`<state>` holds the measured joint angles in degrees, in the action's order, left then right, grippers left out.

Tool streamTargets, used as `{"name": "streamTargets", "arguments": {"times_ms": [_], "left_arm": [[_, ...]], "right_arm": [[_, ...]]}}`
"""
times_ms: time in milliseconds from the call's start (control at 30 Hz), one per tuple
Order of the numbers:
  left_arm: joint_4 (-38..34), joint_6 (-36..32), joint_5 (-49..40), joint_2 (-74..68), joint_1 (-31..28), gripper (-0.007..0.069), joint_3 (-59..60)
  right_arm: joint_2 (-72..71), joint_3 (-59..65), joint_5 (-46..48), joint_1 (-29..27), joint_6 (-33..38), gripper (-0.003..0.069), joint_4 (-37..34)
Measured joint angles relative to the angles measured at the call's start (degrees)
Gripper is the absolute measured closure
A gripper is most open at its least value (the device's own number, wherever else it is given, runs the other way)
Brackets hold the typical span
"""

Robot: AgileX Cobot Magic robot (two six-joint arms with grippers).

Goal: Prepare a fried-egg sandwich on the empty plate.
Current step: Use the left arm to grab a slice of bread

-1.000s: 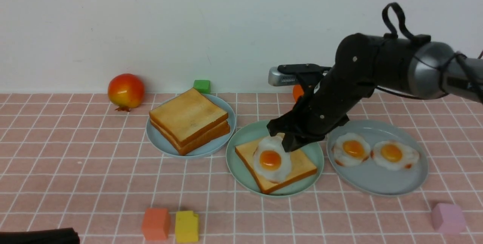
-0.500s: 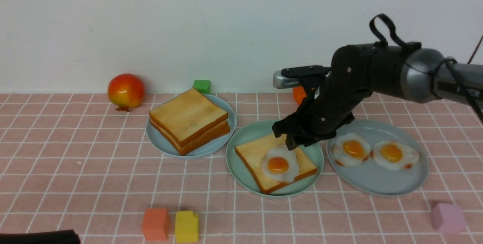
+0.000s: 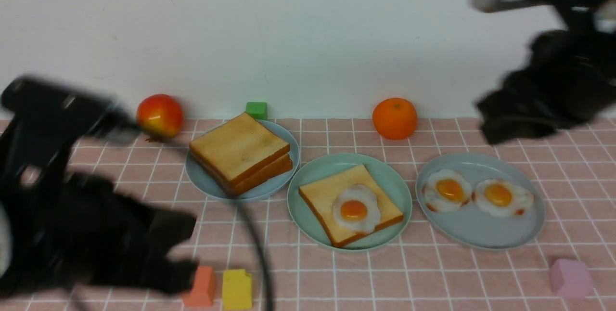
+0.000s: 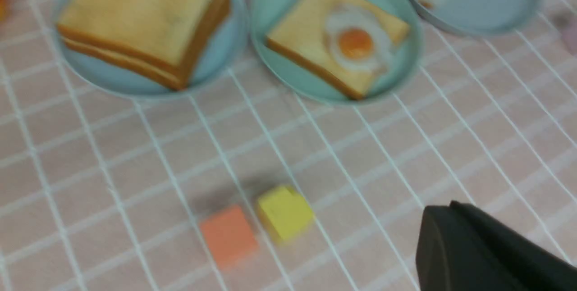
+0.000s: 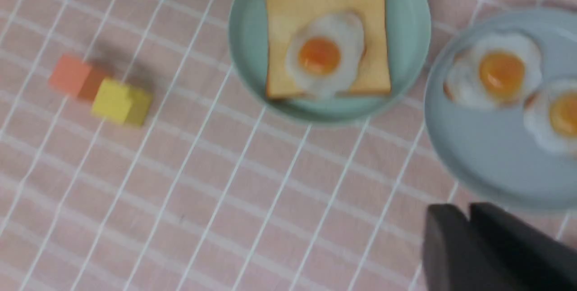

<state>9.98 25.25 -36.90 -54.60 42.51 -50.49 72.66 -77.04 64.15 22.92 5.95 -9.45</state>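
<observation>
The mint-green plate sits mid-table with one toast slice on it, and a fried egg lies on that slice. No slice covers the egg. Two more toast slices are stacked on the pale blue plate to its left. My left gripper is blurred, low at the front left, shut and empty. My right gripper is raised at the far right, slightly open and empty. The plate with toast and egg also shows in both wrist views.
A grey-blue plate at the right holds two fried eggs. A red fruit, a green cube and an orange stand by the wall. Orange, yellow and pink blocks lie near the front.
My right gripper let go of the egg, which now lies on the toast, and the arm rose away to the upper right. My left arm swung up into view at the front left.
</observation>
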Motion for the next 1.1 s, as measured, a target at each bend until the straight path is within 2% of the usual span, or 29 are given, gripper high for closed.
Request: {"name": "streamTargets", "arguments": {"times_ms": [67,133,167,200,233,367,400,500,600,733,833,967,1100], "left_arm": [[-2.4,-3.6,0.1,-4.4,-3.3,0.0613,-3.2],[-8.3,-10.7,-0.6,-10.2,-7.7,0.0613,-6.6],[-8.9,-11.5,-0.9,-10.8,-8.5,0.0613,-7.2],[-13.2,-17.7,-2.1,-14.9,-11.1,0.0613,-9.1],[-16.7,-22.2,-3.1,-19.0,-13.1,0.0613,-10.7],[-20.1,-31.6,-3.5,-28.9,-16.9,0.0613,-15.8],[-20.1,-31.6,-3.5,-29.4,-16.9,0.0613,-16.1],[-18.0,-33.7,-2.0,-37.9,-17.6,0.0611,-21.0],[-13.8,-34.1,-0.6,-43.1,-17.6,0.0596,-24.5],[-8.2,-34.2,1.8,-47.4,-17.6,0.0535,-27.1],[-3.2,-34.2,5.8,-50.8,-17.6,0.0435,-27.7],[-1.3,-34.3,9.2,-53.4,-17.6,0.0344,-27.7],[-1.1,-34.3,11.4,-54.2,-17.6,0.0306,-27.7]], "right_arm": [[-5.7,3.9,0.1,0.0,0.0,0.0662,-0.8],[-11.9,7.3,0.1,0.0,0.1,0.0662,-1.6],[-13.0,7.8,0.1,0.0,0.2,0.0661,-1.6],[-16.1,9.6,0.1,0.0,0.9,0.0656,-2.2],[-18.1,10.9,0.3,0.0,2.3,0.0653,-2.7],[-23.6,13.9,0.3,0.0,9.1,0.0650,-8.8],[-23.8,14.0,0.3,0.0,9.6,0.0650,-8.8],[-26.8,15.6,-0.2,0.0,16.9,0.0649,-16.6],[-27.6,15.9,0.5,0.0,18.7,0.0649,-19.4],[-27.5,16.3,1.2,0.0,19.3,0.0649,-20.1],[-27.5,16.3,1.6,0.0,19.3,0.0648,-20.2],[-27.5,16.3,1.6,0.0,19.3,0.0648,-20.2],[-27.5,16.3,1.6,0.0,19.3,0.0648,-20.2]]}}
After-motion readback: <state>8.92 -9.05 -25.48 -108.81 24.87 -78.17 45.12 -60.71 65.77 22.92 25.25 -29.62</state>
